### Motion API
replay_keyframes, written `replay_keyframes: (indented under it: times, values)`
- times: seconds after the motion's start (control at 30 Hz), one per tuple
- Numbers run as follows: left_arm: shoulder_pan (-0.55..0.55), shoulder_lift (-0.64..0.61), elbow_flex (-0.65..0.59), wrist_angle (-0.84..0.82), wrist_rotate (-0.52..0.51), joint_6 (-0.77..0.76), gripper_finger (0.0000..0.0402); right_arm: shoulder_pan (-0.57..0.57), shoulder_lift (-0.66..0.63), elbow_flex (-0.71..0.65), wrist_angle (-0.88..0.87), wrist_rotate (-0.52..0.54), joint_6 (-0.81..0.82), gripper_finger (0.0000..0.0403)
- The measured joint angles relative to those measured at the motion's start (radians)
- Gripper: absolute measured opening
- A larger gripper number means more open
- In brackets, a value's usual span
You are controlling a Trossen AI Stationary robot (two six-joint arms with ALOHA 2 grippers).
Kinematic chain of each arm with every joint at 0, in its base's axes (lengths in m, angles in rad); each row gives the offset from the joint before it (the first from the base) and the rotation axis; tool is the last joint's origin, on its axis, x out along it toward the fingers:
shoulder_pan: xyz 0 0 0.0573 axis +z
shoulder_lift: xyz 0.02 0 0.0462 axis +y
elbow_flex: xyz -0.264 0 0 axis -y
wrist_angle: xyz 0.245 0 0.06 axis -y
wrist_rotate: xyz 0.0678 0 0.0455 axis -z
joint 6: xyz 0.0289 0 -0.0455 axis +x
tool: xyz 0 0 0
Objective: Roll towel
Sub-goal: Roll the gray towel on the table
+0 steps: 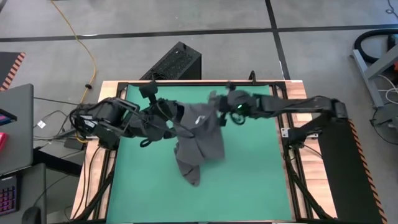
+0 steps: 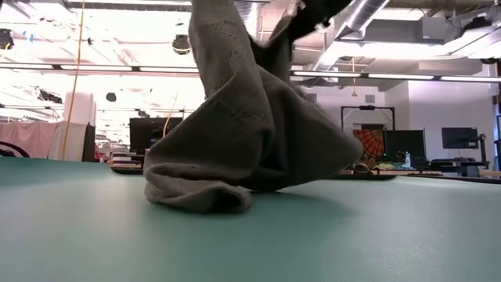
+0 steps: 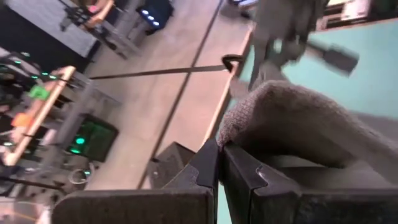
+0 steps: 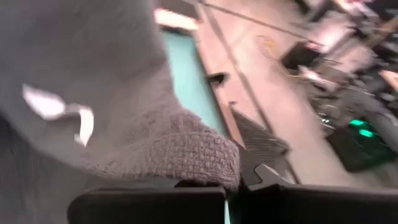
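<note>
The dark grey towel (image 1: 196,140) hangs between my two grippers above the green mat (image 1: 255,174). My left gripper (image 1: 179,119) is shut on its left upper part, and my right gripper (image 1: 219,112) is shut on its right upper part. The two grippers are close together, above the far half of the mat. In the low view the towel (image 2: 250,117) drapes down from above the picture. Its crumpled lower end (image 2: 196,194) lies on the mat. A small white tag (image 4: 62,111) shows on the cloth in the right wrist view. My left gripper pinches a bunched part of the towel's upper edge (image 3: 249,134) between its two shut fingers, coming from the table's left and slanting a little downward. The cloth bulges just past the fingertips and hangs slack below them. My right gripper pinches a corner or edge of the towel (image 4: 211,163) between its shut fingers, not far from the white tag. It comes from the table's right, slanting slightly down. The towel hangs below it, its lower end (image 1: 189,174) on the mat.
A black ribbed box (image 1: 174,62) stands on the floor beyond the table's far edge. A desk with a laptop (image 1: 15,124) is left of the table. The mat's nearest part and right side (image 1: 261,193) are bare green.
</note>
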State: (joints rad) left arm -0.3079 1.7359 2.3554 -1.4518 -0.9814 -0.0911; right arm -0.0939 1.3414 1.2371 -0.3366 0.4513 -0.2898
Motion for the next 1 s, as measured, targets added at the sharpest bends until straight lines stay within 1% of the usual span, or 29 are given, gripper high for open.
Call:
replay_keyframes:
  times: [0.13,0.23,0.3,0.4,0.53,0.67,0.8,0.93,1.0]
  values:
    - [0.05,0.0,0.0,0.081,-0.04,0.092,0.0,-0.02,-0.079,0.04,-0.076,0.106,-0.003,0.0009]
    - [0.12,0.0,0.0,0.149,-0.049,0.18,0.0,-0.043,-0.115,0.074,-0.094,0.158,-0.03,0.0009]
    - [0.185,0.0,0.0,0.214,-0.005,0.268,0.0,-0.063,-0.126,0.108,-0.095,0.193,-0.079,0.0009]
    - [0.294,0.0,0.0,0.35,0.098,0.44,0.0,-0.103,-0.126,0.19,-0.096,0.227,-0.16,0.0009]
    - [0.44,-0.005,0.0,0.563,0.159,0.724,0.0,-0.181,-0.095,0.334,-0.076,0.23,-0.262,0.0009]
    - [0.57,-0.017,0.0,0.759,0.281,0.954,0.0,-0.271,-0.035,0.498,-0.076,0.232,-0.344,0.0009]
    - [0.684,-0.018,0.0,0.916,0.473,1.077,0.0,-0.33,0.036,0.65,-0.101,0.233,-0.377,0.0009]
    - [0.766,-0.019,0.0,0.983,0.67,1.186,0.0,-0.336,0.117,0.768,-0.098,0.232,-0.452,0.0009]
    - [0.787,-0.018,0.0,0.996,0.733,1.26,0.0,-0.325,0.162,0.833,-0.1,0.236,-0.517,0.0009]
